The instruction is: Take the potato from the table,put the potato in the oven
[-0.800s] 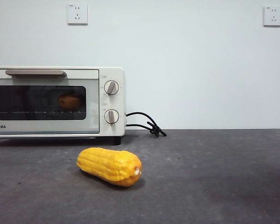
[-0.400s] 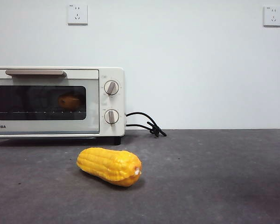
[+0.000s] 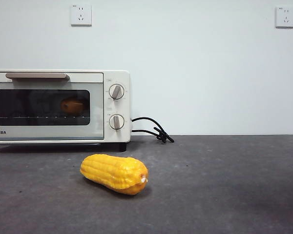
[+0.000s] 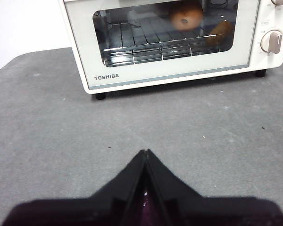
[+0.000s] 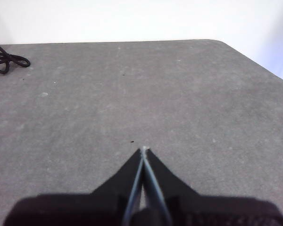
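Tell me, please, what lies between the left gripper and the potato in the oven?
In the left wrist view, bare table and the oven's shut glass door separate the left gripper from the potato.

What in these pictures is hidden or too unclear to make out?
- The potato: front view, dim behind the oven door's dark glass; its dark spot is not discernible.
- The oven's left end: front view, cut off by the picture's edge.
- The corn: in neither wrist view.
- Knob markings: front view, too small to read.
- The left gripper and right gripper: absent from the front view.
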Controlling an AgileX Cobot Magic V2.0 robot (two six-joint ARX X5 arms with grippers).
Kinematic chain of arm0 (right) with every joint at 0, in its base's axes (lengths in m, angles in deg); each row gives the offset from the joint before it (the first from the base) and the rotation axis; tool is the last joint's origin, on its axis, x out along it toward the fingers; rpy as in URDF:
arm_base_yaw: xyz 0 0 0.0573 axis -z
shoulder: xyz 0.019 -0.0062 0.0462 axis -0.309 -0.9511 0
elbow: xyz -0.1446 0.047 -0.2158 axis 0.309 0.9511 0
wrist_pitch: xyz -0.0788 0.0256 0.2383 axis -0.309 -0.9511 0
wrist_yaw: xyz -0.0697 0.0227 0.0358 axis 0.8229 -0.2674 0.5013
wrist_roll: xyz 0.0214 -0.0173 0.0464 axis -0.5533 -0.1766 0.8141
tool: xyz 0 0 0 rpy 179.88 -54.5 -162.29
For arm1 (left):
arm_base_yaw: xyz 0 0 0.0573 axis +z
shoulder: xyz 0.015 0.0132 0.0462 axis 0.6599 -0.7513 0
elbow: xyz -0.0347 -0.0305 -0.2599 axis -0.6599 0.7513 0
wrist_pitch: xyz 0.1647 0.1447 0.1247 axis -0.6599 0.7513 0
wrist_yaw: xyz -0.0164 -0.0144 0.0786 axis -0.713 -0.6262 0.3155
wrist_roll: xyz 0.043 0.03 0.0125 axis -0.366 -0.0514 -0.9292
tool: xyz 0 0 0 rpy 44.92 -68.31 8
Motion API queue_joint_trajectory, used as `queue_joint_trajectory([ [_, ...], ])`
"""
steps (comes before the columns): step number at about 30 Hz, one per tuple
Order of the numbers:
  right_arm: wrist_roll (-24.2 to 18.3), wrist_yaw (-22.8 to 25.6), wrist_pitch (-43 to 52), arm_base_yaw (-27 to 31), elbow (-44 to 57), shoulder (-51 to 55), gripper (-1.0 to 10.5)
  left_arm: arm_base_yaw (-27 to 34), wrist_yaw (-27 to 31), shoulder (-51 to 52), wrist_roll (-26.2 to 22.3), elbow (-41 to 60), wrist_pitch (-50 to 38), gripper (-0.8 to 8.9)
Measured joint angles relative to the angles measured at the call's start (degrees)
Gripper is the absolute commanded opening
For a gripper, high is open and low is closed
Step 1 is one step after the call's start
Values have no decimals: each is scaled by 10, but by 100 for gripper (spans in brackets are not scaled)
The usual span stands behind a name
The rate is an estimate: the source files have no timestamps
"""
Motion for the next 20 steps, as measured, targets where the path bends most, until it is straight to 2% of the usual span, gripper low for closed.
queue_joint_trajectory([
  [9,0,0,0,-2,0,0,2,0,0,0,0,0,0,-4],
  [20,0,0,0,-44,0,0,2,0,0,0,0,0,0,-4],
])
